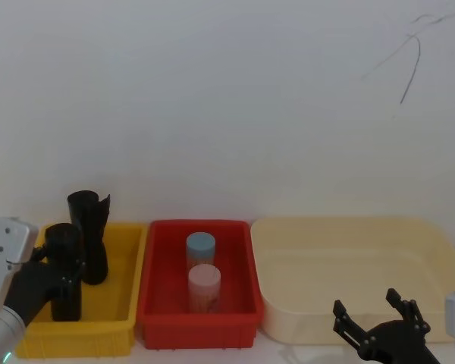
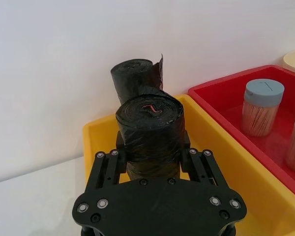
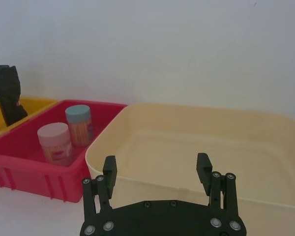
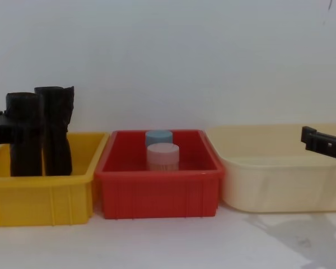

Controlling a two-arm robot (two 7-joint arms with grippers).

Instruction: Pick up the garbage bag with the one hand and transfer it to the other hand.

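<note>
A white table [image 4: 168,246] carries three bins side by side in a row: yellow bin [image 4: 39,202], red bin [image 4: 157,196], cream bin [image 4: 269,190].

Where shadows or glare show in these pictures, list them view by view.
Chest view: a soft grey shadow lies on the table before the cream tub. Left wrist view: faint sheen on the garbage bag gripped by the left tool, a pale gleam inside the red bin. Head and right wrist views: even light, no glare around the open right tool.
</note>
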